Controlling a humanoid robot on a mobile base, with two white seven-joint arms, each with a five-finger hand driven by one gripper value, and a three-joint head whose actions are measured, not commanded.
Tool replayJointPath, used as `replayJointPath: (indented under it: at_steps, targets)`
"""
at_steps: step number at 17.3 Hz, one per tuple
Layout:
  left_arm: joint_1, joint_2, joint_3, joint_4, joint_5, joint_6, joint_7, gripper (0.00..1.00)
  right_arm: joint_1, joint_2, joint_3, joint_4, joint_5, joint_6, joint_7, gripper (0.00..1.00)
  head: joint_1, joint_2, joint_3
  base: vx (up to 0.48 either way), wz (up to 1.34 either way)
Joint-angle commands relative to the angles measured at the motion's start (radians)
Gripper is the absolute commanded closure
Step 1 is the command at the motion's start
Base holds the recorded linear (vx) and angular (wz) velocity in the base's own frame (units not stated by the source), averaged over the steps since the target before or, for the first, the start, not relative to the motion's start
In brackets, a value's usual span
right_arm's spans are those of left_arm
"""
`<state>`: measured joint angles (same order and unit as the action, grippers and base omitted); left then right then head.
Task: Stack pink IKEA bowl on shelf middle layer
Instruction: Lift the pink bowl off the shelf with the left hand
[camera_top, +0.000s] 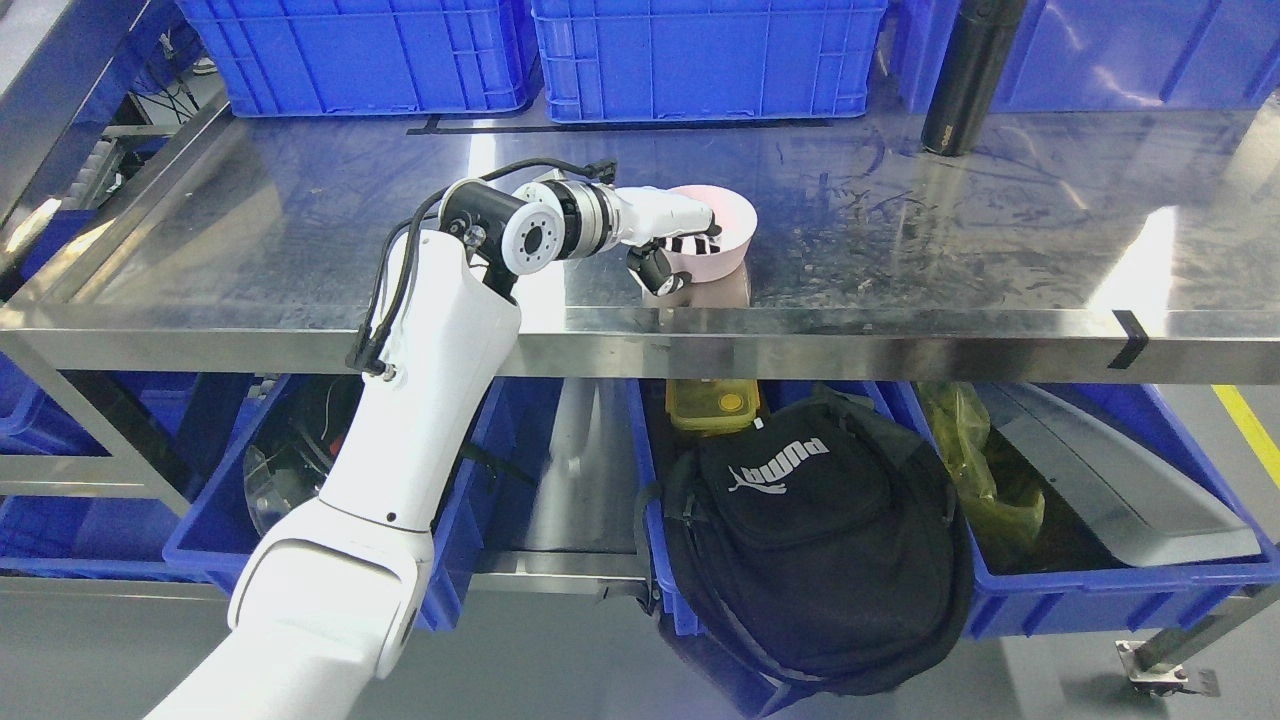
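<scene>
The left hand (672, 235) grips the pink bowl (728, 232) by its rim, one finger inside and one outside, on the steel shelf (900, 250).

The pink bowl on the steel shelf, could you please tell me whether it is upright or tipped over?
Upright: the pink bowl sits on the shelf with its opening facing up, the left hand gripping its near rim.

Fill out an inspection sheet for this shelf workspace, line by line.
Surface: steel shelf, scratched, bright glare patches.
Job's things: pink bowl near the front edge.
Clutter: black bottle at the back right.
Grippers: left hand shut on pink bowl, fingers over its rim; right hand not in view.
Cables: black cable along the left arm.
Surroundings: blue crates behind; black backpack and yellow container below.
</scene>
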<state>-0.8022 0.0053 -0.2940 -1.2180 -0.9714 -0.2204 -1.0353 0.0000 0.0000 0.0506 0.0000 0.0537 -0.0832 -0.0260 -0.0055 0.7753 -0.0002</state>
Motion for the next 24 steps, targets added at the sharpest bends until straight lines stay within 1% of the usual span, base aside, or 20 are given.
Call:
replayJointPath:
  at_steps: [1, 3, 5, 9, 11, 14, 21, 24]
  targets:
    - [0.003, 0.012, 0.159, -0.076, 0.011, -0.036, -0.002, 0.96, 0.023, -0.017, 0.0, -0.017, 0.0, 0.0, 0.0, 0.0, 0.0, 0.0, 0.0, 0.0, 0.0]
    - [0.004, 0.012, 0.199, -0.13, 0.04, -0.036, -0.024, 0.99, 0.023, -0.017, 0.0, -0.017, 0.0, 0.0, 0.0, 0.0, 0.0, 0.0, 0.0, 0.0, 0.0]
    - [0.003, 0.012, 0.232, -0.184, 0.091, -0.036, -0.038, 1.0, 0.023, -0.017, 0.0, -0.017, 0.0, 0.0, 0.0, 0.0, 0.0, 0.0, 0.0, 0.0, 0.0]
    - [0.008, 0.012, 0.233, -0.293, 0.129, -0.037, -0.037, 1.0, 0.023, -0.017, 0.0, -0.017, 0.0, 0.0, 0.0, 0.0, 0.0, 0.0, 0.0, 0.0, 0.0]
    - [0.008, 0.012, 0.226, -0.331, 0.146, -0.062, -0.035, 1.0, 0.023, -0.017, 0.0, -0.017, 0.0, 0.0, 0.0, 0.0, 0.0, 0.0, 0.0, 0.0, 0.0]
    - [0.015, 0.012, 0.228, -0.341, 0.152, -0.161, -0.032, 1.0, 0.023, -0.017, 0.0, -0.017, 0.0, 0.0, 0.0, 0.0, 0.0, 0.0, 0.0, 0.0, 0.0]
    - [0.081, 0.012, 0.217, -0.341, 0.152, -0.18, -0.022, 1.0, 0.023, -0.017, 0.0, -0.017, 0.0, 0.0, 0.0, 0.0, 0.0, 0.0, 0.0, 0.0, 0.0]
    - [0.081, 0.012, 0.216, -0.339, 0.152, -0.18, -0.014, 1.0, 0.023, -0.017, 0.0, -0.017, 0.0, 0.0, 0.0, 0.0, 0.0, 0.0, 0.0, 0.0, 0.0]
